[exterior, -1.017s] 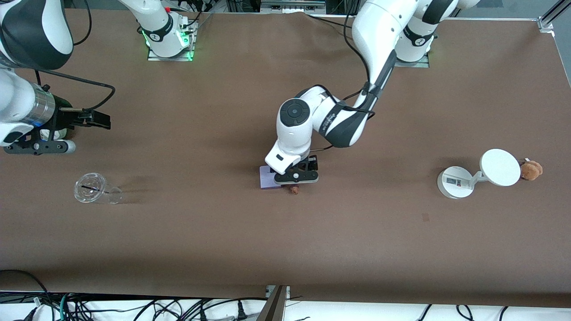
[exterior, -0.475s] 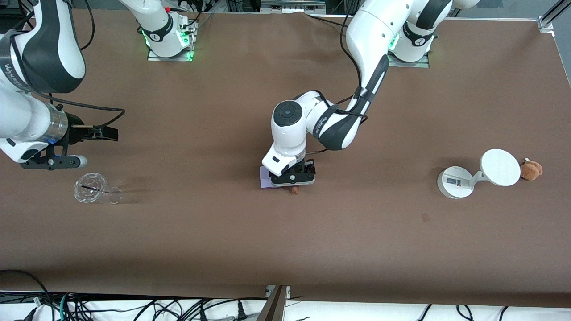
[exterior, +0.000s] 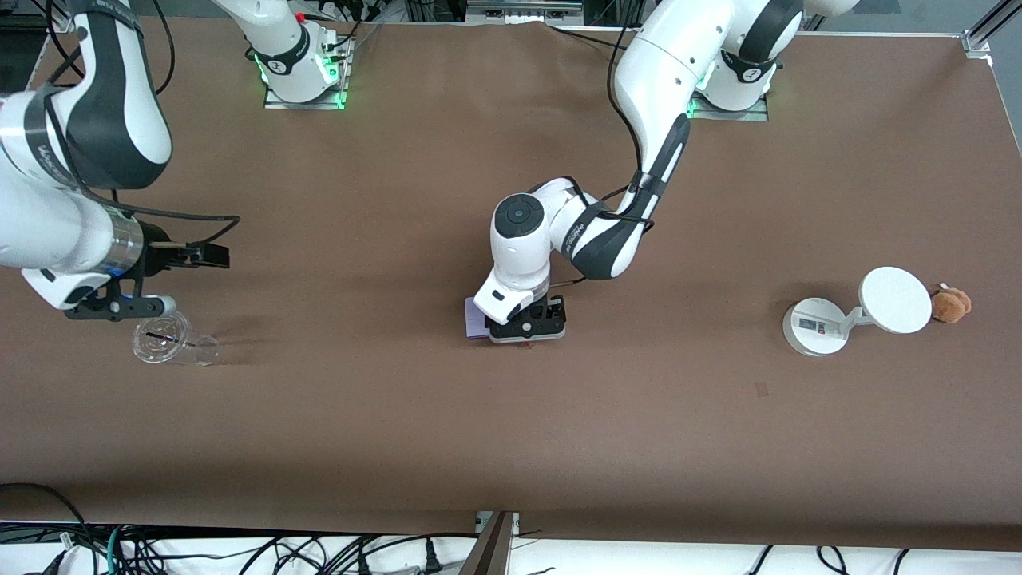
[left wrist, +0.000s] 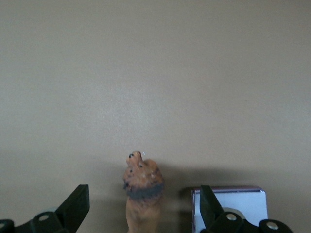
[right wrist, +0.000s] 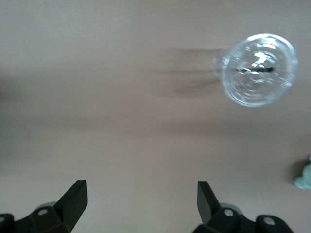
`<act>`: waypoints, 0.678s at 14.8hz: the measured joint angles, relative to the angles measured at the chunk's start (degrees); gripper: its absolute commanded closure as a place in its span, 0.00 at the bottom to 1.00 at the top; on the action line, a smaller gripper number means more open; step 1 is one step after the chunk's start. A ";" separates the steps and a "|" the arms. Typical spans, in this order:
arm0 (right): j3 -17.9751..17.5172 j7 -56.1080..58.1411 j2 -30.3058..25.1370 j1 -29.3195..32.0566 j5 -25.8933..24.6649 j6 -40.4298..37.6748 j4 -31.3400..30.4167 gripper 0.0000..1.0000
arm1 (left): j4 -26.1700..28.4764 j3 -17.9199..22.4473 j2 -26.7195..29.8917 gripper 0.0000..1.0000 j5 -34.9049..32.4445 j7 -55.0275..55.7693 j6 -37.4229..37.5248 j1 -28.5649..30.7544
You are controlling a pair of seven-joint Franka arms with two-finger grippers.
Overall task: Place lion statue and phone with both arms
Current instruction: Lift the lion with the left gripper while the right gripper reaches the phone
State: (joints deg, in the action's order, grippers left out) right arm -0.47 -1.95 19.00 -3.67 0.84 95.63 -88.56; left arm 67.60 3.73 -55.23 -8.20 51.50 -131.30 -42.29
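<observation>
At centre frame, my left gripper [exterior: 527, 329] hangs low over the small orange-brown lion statue [left wrist: 142, 194], fingers spread either side of it. The flat lavender phone [exterior: 477, 322] lies just beside. At the frame's left edge, my right gripper [exterior: 120, 306], fingers apart, hovers by a clear plastic cup [exterior: 169, 339].

The brown surface [exterior: 383, 431] carries the phone [exterior: 476, 321] at its middle, the lion statue [left wrist: 142, 191] just beside it; a clear cup [exterior: 164, 339] lies toward the right arm's end, a white stand [exterior: 816, 326] and plush toy [exterior: 952, 304] toward the left arm's.
</observation>
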 measured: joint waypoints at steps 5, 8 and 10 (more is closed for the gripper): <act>-0.09 -0.43 4.83 -3.11 0.64 5.24 0.05 0.00 | -0.07 0.14 -1.34 0.18 0.00 0.00 -1.47 -0.01; -0.14 -0.72 6.87 -5.06 0.69 8.06 0.07 0.00 | -0.16 0.15 -1.35 0.65 0.00 0.00 -1.47 -0.03; -0.14 -3.20 9.26 -6.45 0.71 11.43 0.05 0.00 | -0.16 0.15 -1.38 0.98 0.00 -0.01 -1.47 -0.06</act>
State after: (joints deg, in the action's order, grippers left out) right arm -0.62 -5.15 28.26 -10.11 1.55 107.07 -88.51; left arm 67.44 3.88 -56.60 -8.20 51.50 -132.77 -42.34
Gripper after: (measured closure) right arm 0.000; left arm 0.476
